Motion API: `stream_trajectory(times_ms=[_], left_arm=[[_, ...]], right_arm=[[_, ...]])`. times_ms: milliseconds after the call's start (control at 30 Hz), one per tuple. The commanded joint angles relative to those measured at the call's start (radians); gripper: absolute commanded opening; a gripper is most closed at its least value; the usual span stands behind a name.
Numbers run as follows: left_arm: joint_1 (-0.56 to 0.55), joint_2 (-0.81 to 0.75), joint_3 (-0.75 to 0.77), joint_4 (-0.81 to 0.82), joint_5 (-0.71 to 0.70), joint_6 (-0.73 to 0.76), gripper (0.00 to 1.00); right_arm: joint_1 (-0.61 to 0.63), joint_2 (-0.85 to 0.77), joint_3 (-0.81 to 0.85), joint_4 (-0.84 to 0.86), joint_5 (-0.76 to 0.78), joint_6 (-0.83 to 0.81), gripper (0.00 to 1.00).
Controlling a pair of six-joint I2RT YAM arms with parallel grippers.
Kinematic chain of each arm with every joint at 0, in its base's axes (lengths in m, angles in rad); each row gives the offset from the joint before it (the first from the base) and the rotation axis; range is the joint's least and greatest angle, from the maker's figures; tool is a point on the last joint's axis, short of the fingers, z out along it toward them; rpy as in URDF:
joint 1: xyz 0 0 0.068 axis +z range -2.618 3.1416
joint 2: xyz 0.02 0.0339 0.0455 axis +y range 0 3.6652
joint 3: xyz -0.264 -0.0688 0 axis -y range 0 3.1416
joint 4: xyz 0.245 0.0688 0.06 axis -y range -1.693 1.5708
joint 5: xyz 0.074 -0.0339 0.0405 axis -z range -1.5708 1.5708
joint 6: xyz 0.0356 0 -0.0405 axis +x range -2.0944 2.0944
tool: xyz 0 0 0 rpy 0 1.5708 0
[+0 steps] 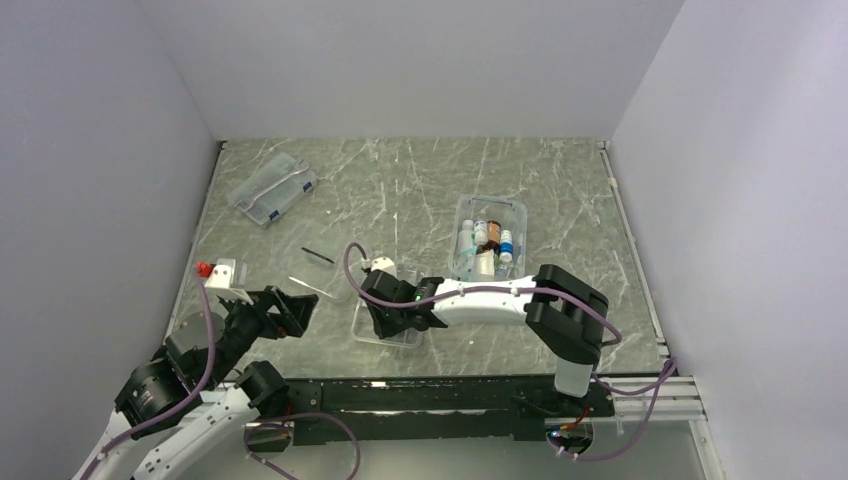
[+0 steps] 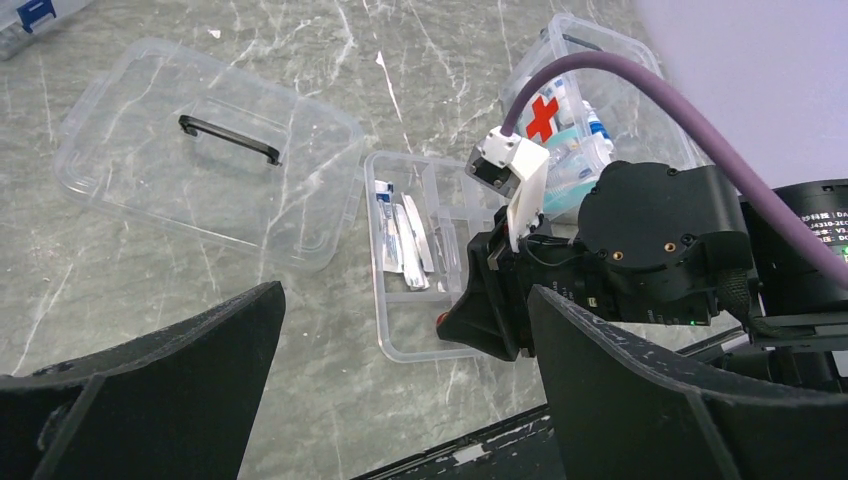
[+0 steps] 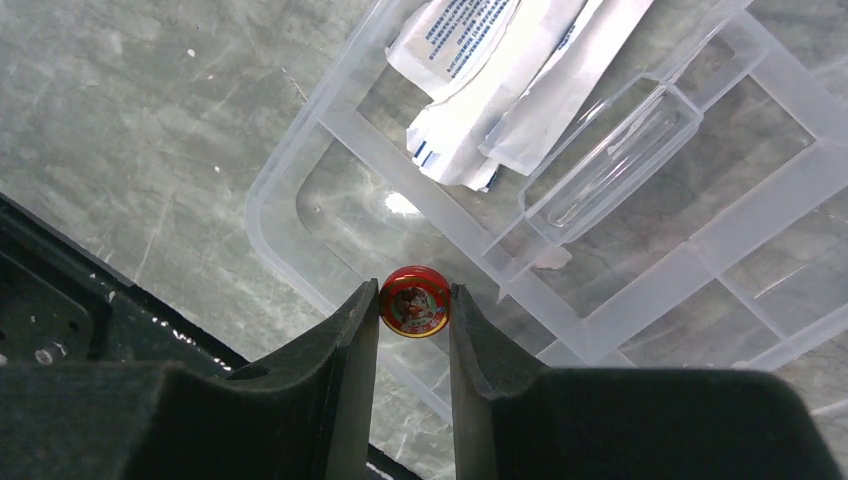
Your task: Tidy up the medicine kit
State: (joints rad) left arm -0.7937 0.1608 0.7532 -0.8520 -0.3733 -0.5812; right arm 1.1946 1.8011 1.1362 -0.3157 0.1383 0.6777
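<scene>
Right jaws around red tin (image 3: 414, 301); medicine kit (image 2: 541, 118) farther back-right.

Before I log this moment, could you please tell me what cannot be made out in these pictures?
- Top view: the right gripper covers what it holds and part of the divided tray.
- Right wrist view: the print on the red tin is too small.
- Left wrist view: the right arm hides part of the medicine kit; labels on its bottles are blurred.
</scene>
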Motion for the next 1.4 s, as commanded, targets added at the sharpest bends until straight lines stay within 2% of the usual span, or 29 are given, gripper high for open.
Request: stream_trajectory(times_ms=[0,200,333,400,800,1100,1367], left_arm=[[0.0,-0.013,-0.013,0.007,-0.025,0.026,0.99],[-0.001,-0.007,-0.017,0.012,-0.027,0.032,0.99],[-0.001,-0.012,-0.022,0.017,-0.023,0.034,0.99],[-0.001,-0.014,-0.023,0.017,-0.024,0.034,0.99],[-0.002,-0.04,-0.031,0.026,-0.015,0.04,0.99],[-0.002,-0.056,-0.035,0.034,0.003,0.04,0.99],[-0.003,-0.073,-0.039,0.036,0.006,0.041,0.99]], right_arm=[[0.005,0.02,0.05,0.004,-0.004,0.012,0.08],[0.006,0.043,0.077,-0.026,0.01,0.011,0.14],[0.007,0.034,0.095,-0.046,0.025,0.015,0.3],[0.009,0.028,0.107,-0.058,0.035,0.014,0.35],[0.019,0.004,0.183,-0.142,0.083,0.013,0.39],[0.004,-0.026,0.203,-0.219,0.242,0.088,0.59],[-0.023,-0.018,0.219,-0.211,0.325,0.221,0.58]])
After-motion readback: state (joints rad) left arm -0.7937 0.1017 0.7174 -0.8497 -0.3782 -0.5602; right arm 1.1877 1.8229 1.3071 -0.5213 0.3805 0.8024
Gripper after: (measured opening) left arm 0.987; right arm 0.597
